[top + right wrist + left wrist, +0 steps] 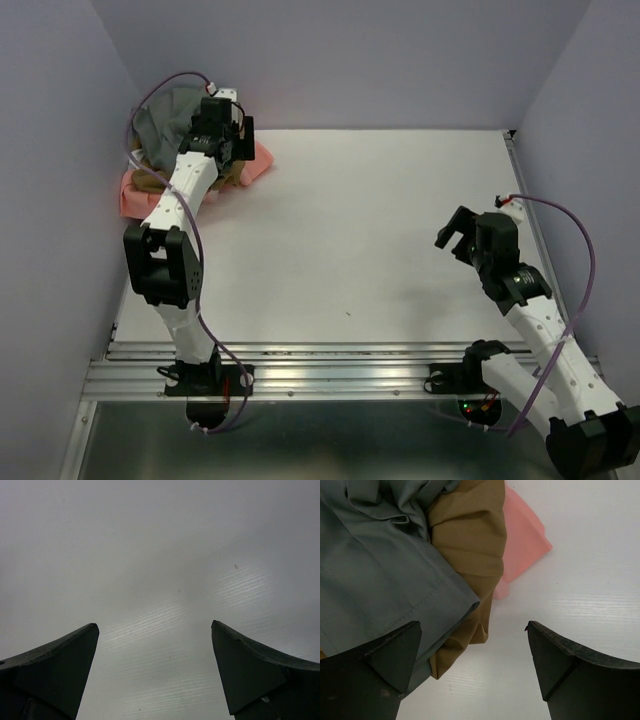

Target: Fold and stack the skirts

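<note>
Grey skirt (375, 565), tan skirt (465, 540) and pink skirt (522, 535) lie heaped, unfolded, at the table's (380, 220) far left corner; left gripper (472, 626) hangs spread over the heap's edge, evidently to take one; right gripper (155, 625), likewise spread, holds nothing.

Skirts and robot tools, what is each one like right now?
grey skirt: crumpled, not folded, lying on top of the brown one
brown skirt: bunched up, partly under the grey one
pink skirt: at the bottom, one corner flat on the table
left tool: open, empty, above the skirts' edge
right tool: open, empty, above bare table
</note>
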Tool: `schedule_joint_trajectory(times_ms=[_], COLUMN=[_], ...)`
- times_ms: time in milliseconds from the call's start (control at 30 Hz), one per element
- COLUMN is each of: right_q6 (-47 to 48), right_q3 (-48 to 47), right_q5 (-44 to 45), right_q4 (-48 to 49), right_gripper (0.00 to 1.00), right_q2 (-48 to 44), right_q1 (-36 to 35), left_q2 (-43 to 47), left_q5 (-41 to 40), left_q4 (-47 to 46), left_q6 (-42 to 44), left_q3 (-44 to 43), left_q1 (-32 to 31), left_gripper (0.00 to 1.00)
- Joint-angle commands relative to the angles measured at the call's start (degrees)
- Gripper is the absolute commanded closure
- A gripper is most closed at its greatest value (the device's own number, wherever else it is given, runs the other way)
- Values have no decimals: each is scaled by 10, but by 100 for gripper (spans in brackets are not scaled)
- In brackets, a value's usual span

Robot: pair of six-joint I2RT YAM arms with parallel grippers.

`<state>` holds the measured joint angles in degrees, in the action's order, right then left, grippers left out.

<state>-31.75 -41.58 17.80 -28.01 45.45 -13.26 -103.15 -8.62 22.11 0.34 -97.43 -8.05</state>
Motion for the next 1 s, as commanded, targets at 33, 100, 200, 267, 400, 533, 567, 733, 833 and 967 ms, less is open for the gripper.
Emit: schedule_joint_trajectory(times_ms=[33, 100, 200, 267, 400, 533, 567, 733, 833, 967], right_q6=[9, 12, 16, 18, 20, 20, 21, 22, 22, 21], right_q3=[-18, -17, -17, -19, -19, -18, -18, -19, -18, -17], right_q5=[14, 15, 19, 19, 20, 26, 28, 35, 36, 36], right_q4=[23, 23, 23, 23, 23, 22, 22, 19, 20, 20], right_gripper=[0, 0, 0, 0, 0, 0, 0, 0, 0, 0], right_q2=[3, 3, 4, 4, -3, -14, -16, -28, -31, -32], right_q1=[-3, -3, -3, -3, -3, -3, -3, -3, -3, -3], left_q2=[-42, -61, -71, -83, -102, -127, -132, -153, -160, -164], left_q5=[-52, -85, -110, -122, -126, -134, -138, -139, -138, -151], left_q4=[28, 35, 30, 29, 34, 45, 50, 65, 65, 67], left_q6=[28, 25, 26, 24, 23, 25, 25, 20, 20, 11], left_q3=[-64, -71, -75, -86, -109, -124, -134, -145, -146, -151], left_q1=[0, 1, 0, 0, 0, 0, 0, 1, 2, 4], left_gripper=[1, 2, 2, 5, 18, 18, 18, 18, 18, 28])
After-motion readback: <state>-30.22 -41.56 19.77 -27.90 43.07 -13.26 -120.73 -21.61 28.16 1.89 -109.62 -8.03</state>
